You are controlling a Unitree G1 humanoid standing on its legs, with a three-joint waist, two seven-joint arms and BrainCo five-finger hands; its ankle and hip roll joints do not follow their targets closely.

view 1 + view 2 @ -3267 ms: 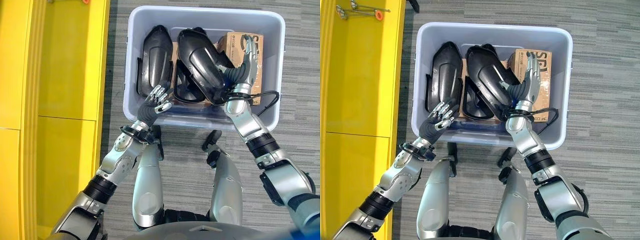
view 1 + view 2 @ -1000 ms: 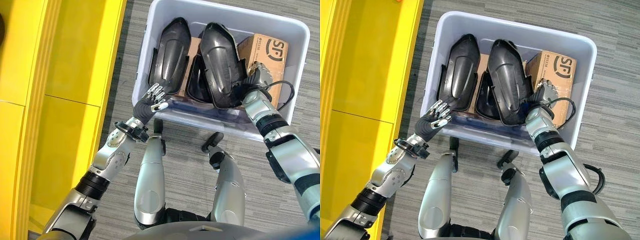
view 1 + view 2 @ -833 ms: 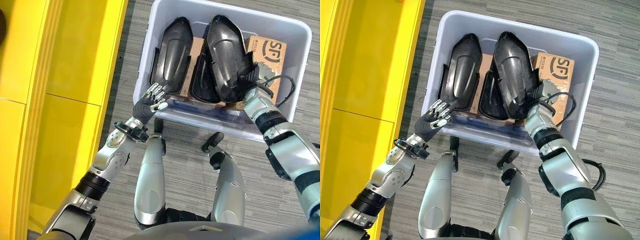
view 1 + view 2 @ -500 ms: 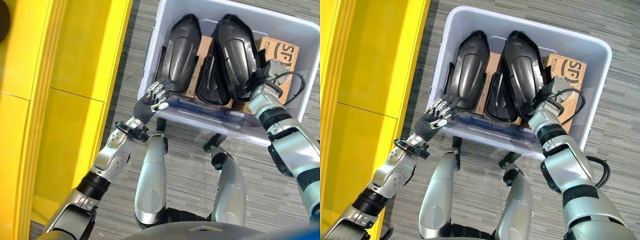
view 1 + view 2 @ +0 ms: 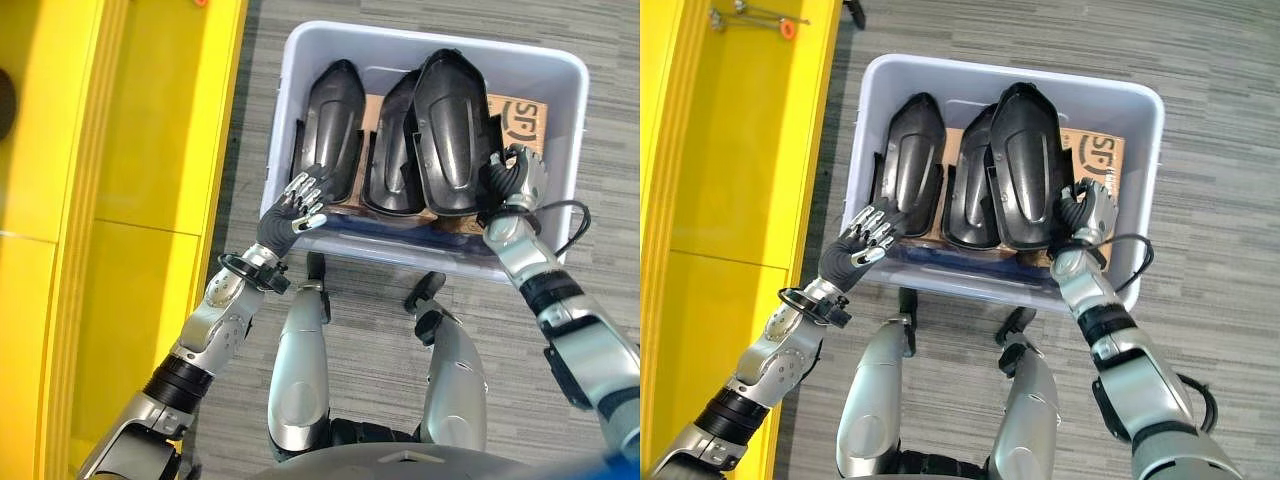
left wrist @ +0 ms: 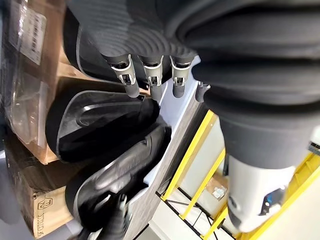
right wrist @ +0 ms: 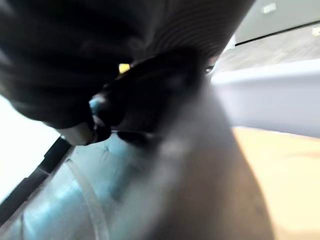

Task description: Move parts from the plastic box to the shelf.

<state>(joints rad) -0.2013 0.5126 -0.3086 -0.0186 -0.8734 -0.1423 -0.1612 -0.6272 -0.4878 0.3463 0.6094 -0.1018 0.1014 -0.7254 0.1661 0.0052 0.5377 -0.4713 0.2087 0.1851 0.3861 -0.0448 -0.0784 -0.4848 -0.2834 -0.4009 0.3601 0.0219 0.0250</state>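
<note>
The pale plastic box (image 5: 430, 36) holds three long black moulded parts. The right part (image 5: 455, 140) stands raised above the others, and my right hand (image 5: 512, 175) has its fingers curled round the part's right edge. A middle part (image 5: 393, 155) and a left part (image 5: 330, 125) lie side by side in the box. My left hand (image 5: 290, 210) hovers over the box's near-left rim with fingers straight and spread, holding nothing. In the left wrist view its fingers (image 6: 150, 82) reach just above a black part (image 6: 100, 125).
A brown cardboard box (image 5: 522, 118) lies in the plastic box under and right of the raised part. The yellow shelf (image 5: 120, 200) runs along the left side, with small tools (image 5: 745, 18) on its far end. Grey carpet surrounds the box.
My right hand, earlier open over the cardboard box, now grips the right part, which has swung straighter. The left hand stays at the rim. The camera has shifted.
</note>
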